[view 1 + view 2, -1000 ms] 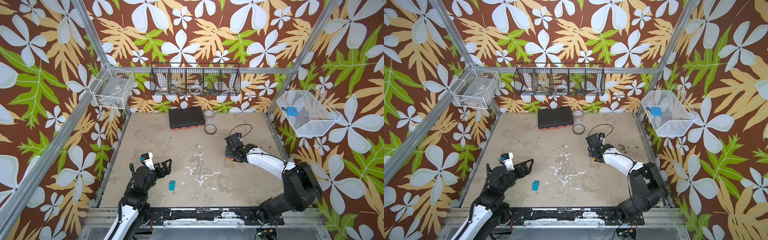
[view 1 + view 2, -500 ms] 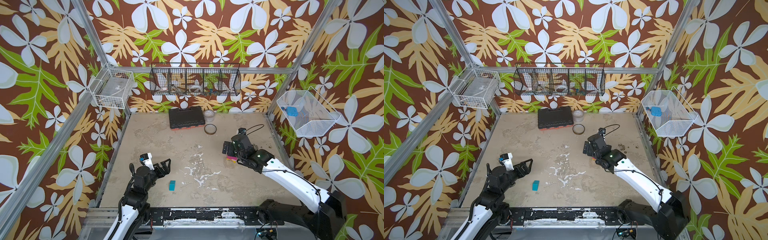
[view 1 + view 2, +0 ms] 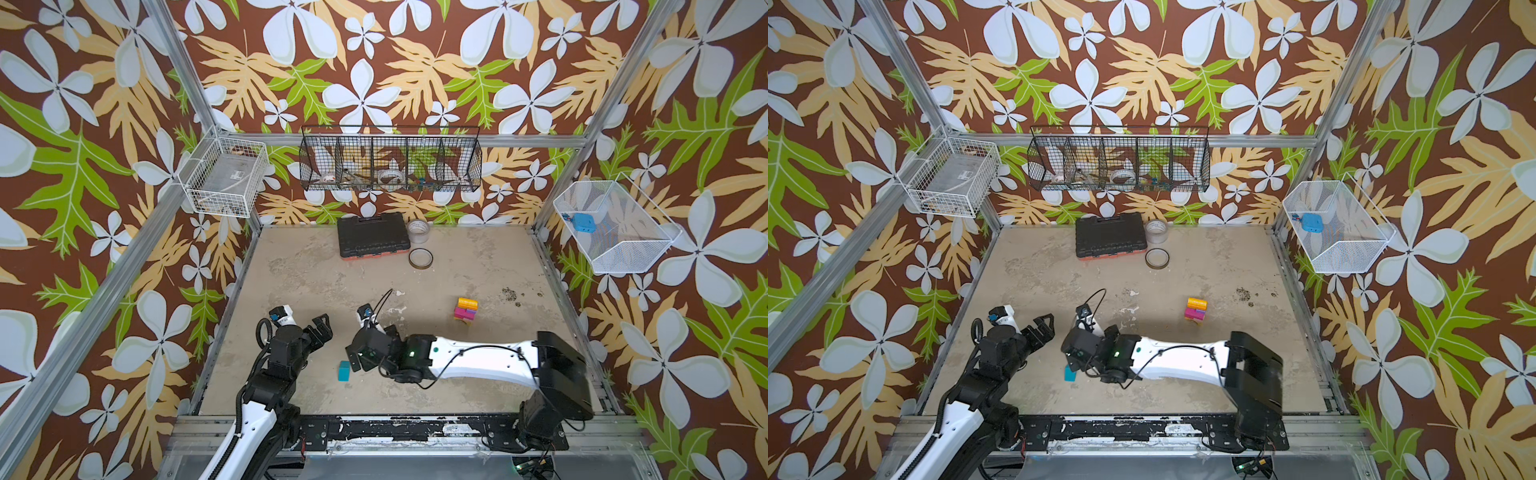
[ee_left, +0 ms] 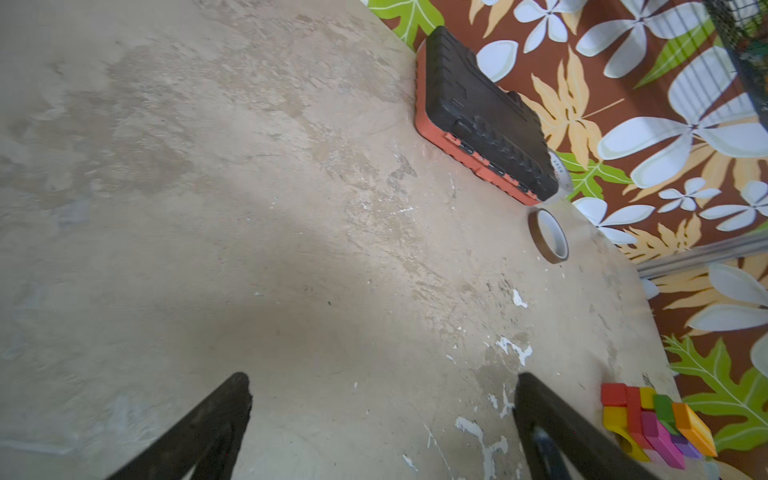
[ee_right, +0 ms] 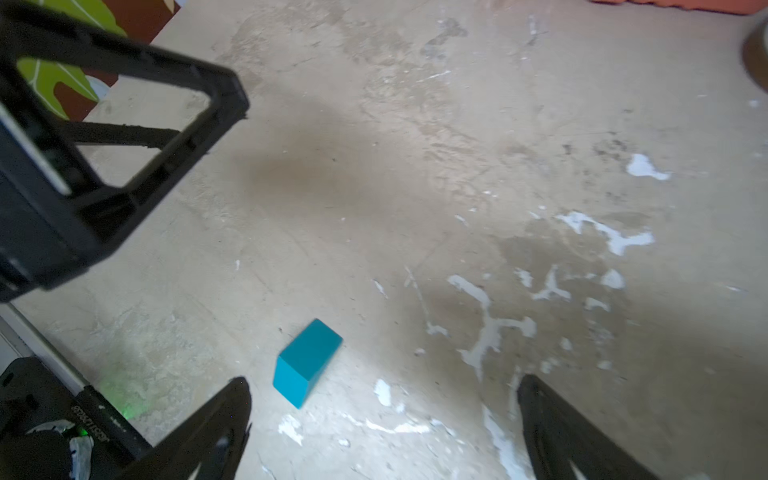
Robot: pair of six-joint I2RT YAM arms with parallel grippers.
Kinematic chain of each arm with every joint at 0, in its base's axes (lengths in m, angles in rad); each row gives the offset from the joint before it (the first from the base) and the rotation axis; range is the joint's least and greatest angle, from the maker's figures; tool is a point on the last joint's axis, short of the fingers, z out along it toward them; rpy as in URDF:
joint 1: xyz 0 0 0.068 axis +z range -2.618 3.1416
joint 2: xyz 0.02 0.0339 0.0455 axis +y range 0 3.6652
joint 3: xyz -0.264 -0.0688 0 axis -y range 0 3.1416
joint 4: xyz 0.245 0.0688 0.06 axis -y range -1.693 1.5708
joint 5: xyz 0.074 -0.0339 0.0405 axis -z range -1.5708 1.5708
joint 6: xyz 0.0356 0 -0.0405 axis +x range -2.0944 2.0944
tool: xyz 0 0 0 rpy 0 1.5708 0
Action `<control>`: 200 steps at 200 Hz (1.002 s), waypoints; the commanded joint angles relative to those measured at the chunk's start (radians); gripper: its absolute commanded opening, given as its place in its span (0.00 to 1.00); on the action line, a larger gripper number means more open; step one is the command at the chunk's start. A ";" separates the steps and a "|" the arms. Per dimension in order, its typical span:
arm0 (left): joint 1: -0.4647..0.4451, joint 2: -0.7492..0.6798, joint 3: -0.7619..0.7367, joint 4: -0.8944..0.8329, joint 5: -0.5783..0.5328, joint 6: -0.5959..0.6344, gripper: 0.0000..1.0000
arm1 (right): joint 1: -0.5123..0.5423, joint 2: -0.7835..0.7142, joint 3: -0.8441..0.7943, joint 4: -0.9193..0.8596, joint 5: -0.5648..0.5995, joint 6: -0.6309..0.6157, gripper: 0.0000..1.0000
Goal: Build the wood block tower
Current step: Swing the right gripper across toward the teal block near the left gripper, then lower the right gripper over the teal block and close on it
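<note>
The tower (image 3: 465, 309) (image 3: 1196, 309) is a short stack of wood blocks with an orange-yellow top over magenta and pink layers, standing right of centre. In the left wrist view the tower (image 4: 652, 424) also shows red, yellow and green blocks. A lone teal block (image 3: 343, 370) (image 3: 1070, 374) lies near the front. My right gripper (image 3: 352, 362) (image 5: 382, 379) has reached across and hangs open just beside the teal block (image 5: 307, 361), which lies close ahead of one fingertip. My left gripper (image 3: 322, 326) (image 4: 382, 376) is open and empty, a little left of it.
A black tool case (image 3: 371, 235) and two tape rolls (image 3: 420, 258) (image 3: 417, 227) sit at the back wall. Wire baskets (image 3: 390, 160) (image 3: 224, 180) (image 3: 615, 232) hang on the walls. One of the left gripper's fingers (image 5: 220, 99) stands close to my right gripper.
My right gripper opened, left the tower and swung across to the front left, ending beside the teal block. The tower now stands uncovered. The left arm has hardly moved.
</note>
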 commanded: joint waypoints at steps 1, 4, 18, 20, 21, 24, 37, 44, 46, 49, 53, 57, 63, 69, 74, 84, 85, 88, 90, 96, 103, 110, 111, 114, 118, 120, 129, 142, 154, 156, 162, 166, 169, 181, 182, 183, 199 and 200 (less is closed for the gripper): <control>0.001 -0.026 0.014 -0.068 -0.107 -0.027 1.00 | 0.011 0.082 0.041 -0.021 0.001 0.067 1.00; 0.000 -0.035 0.014 -0.072 -0.113 -0.030 1.00 | 0.012 0.090 0.041 -0.014 -0.007 0.071 1.00; 0.002 -0.066 0.013 -0.089 -0.136 -0.038 1.00 | 0.012 0.128 0.042 0.012 -0.034 0.086 1.00; 0.001 -0.069 0.012 -0.092 -0.140 -0.039 1.00 | 0.012 0.132 0.044 0.013 -0.038 0.088 1.00; 0.001 -0.072 0.012 -0.093 -0.141 -0.040 1.00 | 0.012 0.135 0.044 0.013 -0.040 0.088 1.00; 0.001 -0.076 0.012 -0.097 -0.146 -0.043 1.00 | 0.012 0.144 0.047 0.015 -0.045 0.090 1.00; 0.001 -0.096 0.014 -0.116 -0.166 -0.051 0.99 | 0.011 0.176 0.067 0.011 -0.059 0.095 0.99; 0.002 -0.103 0.011 -0.118 -0.164 -0.050 0.99 | 0.012 0.192 0.080 0.001 -0.062 0.099 0.98; 0.003 -0.105 0.011 -0.117 -0.163 -0.049 0.99 | 0.012 0.196 0.082 0.000 -0.063 0.100 0.98; 0.002 -0.108 0.010 -0.116 -0.162 -0.049 0.99 | 0.013 0.201 0.084 0.000 -0.064 0.102 0.98; 0.002 -0.110 0.010 -0.116 -0.163 -0.049 1.00 | 0.012 0.207 0.087 0.002 -0.068 0.102 0.98; 0.002 -0.111 0.009 -0.116 -0.162 -0.049 1.00 | 0.013 0.213 0.091 0.004 -0.072 0.101 0.98; 0.002 -0.113 0.009 -0.117 -0.162 -0.049 0.99 | 0.014 0.224 0.096 0.007 -0.082 0.100 0.98; 0.001 -0.113 0.010 -0.117 -0.161 -0.048 0.99 | 0.015 0.234 0.106 0.011 -0.091 0.096 0.98; 0.002 -0.111 0.009 -0.115 -0.159 -0.048 0.99 | 0.018 0.244 0.115 0.007 -0.095 0.093 0.98; 0.001 -0.110 0.008 -0.114 -0.154 -0.046 0.99 | 0.025 0.263 0.140 -0.008 -0.092 0.089 0.98; 0.002 -0.109 0.008 -0.114 -0.154 -0.045 0.99 | 0.027 0.265 0.143 -0.010 -0.091 0.088 0.98; 0.002 -0.109 0.008 -0.113 -0.154 -0.044 0.99 | 0.029 0.270 0.150 -0.014 -0.089 0.088 0.98; 0.001 -0.109 0.008 -0.113 -0.154 -0.044 0.99 | 0.030 0.273 0.154 -0.017 -0.087 0.087 0.98; 0.002 -0.109 0.008 -0.113 -0.153 -0.044 0.99 | 0.033 0.281 0.165 -0.024 -0.082 0.087 0.98; 0.002 -0.109 0.008 -0.112 -0.153 -0.043 0.99 | 0.038 0.291 0.175 -0.030 -0.079 0.088 0.98; 0.002 -0.108 0.007 -0.110 -0.152 -0.043 0.99 | 0.041 0.299 0.182 -0.036 -0.078 0.089 0.98; 0.003 -0.109 0.007 -0.110 -0.152 -0.043 0.99 | 0.041 0.300 0.183 -0.036 -0.077 0.089 0.98; 0.002 -0.109 0.007 -0.110 -0.151 -0.043 0.99 | 0.043 0.303 0.186 -0.038 -0.075 0.090 0.98; 0.002 -0.109 0.007 -0.110 -0.152 -0.043 0.99 | 0.043 0.305 0.186 -0.042 -0.074 0.092 0.97; 0.002 -0.109 0.007 -0.110 -0.151 -0.042 0.99 | 0.043 0.305 0.186 -0.044 -0.073 0.093 0.97; 0.001 -0.109 0.006 -0.110 -0.149 -0.041 0.99 | 0.046 0.305 0.182 -0.052 -0.059 0.096 0.97; 0.001 -0.110 0.005 -0.108 -0.148 -0.040 0.99 | 0.049 0.297 0.164 -0.063 -0.038 0.101 0.96; 0.002 -0.111 0.005 -0.107 -0.146 -0.040 0.99 | 0.048 0.281 0.137 -0.060 -0.028 0.105 0.94; 0.002 -0.111 0.005 -0.107 -0.146 -0.040 0.99 | 0.048 0.278 0.132 -0.061 -0.026 0.105 0.94; 0.003 -0.111 0.005 -0.107 -0.146 -0.039 0.99 | 0.048 0.268 0.118 -0.061 -0.018 0.109 0.93; 0.001 -0.113 0.005 -0.107 -0.145 -0.040 0.99 | 0.048 0.260 0.108 -0.060 -0.013 0.110 0.92; 0.002 -0.113 0.004 -0.107 -0.145 -0.039 0.99 | 0.048 0.255 0.101 -0.061 -0.009 0.111 0.92; 0.003 -0.114 0.003 -0.106 -0.143 -0.039 0.99 | 0.048 0.229 0.073 -0.061 0.008 0.117 0.91; 0.003 -0.114 0.003 -0.105 -0.142 -0.039 0.99 | 0.048 0.227 0.071 -0.061 0.010 0.117 0.91; 0.003 -0.114 0.003 -0.105 -0.142 -0.038 0.99 | 0.048 0.225 0.068 -0.061 0.011 0.117 0.90; 0.002 -0.116 0.002 -0.105 -0.142 -0.037 0.99 | 0.048 0.186 0.028 -0.060 0.032 0.128 0.90; 0.002 -0.116 0.002 -0.105 -0.142 -0.037 0.99 | 0.048 0.184 0.025 -0.059 0.032 0.129 0.90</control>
